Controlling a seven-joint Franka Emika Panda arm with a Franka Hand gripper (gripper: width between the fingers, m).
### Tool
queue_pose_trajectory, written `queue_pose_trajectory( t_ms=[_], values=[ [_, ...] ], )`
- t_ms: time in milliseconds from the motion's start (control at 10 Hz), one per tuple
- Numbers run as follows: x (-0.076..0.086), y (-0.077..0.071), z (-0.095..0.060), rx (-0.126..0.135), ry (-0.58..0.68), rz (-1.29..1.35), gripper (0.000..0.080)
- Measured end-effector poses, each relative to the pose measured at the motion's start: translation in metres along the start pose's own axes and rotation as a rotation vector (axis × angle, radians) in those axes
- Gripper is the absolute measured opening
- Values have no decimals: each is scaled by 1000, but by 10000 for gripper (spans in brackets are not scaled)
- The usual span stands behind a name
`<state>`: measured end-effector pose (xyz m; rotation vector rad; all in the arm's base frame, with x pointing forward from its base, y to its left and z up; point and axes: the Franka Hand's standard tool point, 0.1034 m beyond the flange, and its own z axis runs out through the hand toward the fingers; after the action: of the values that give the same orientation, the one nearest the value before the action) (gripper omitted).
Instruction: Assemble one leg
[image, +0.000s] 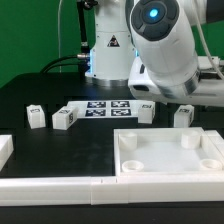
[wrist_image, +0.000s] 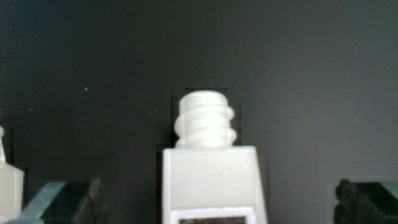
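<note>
Gripper (wrist_image: 214, 196) released, fingers (wrist_image: 57, 200) spread wide either side of the leg (wrist_image: 212, 165), touching neither side; ribbed peg visible.

The counter (image: 100, 135) is black and matt; the leg (wrist_image: 210, 170) looks like white plastic, smooth and dull, with its ribbed peg (wrist_image: 208, 118) of the same stuff; the panel (image: 165, 165) at the counter's near edge is smooth white plastic with a faint sheen; the marker board (image: 105, 107) is flat white, printed black; the arm's shell (image: 165, 50) is glossy white.
</note>
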<state>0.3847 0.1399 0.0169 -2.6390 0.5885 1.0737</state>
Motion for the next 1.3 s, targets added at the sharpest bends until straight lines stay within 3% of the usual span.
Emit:
queue_pose_trajectory(
  t_ms=[500,600,700,800,900,1300],
  values=[
    [2,2,6,-3,-7,1,649],
    [2,2,7,-3,-8,1,514],
    [2,2,7,-3,-8,1,514],
    [2,2,7,-3,-8,1,375],
    [1,2,7,-3,-9,1,288],
    [1,2,7,-3,-9,1,288]
  ],
)
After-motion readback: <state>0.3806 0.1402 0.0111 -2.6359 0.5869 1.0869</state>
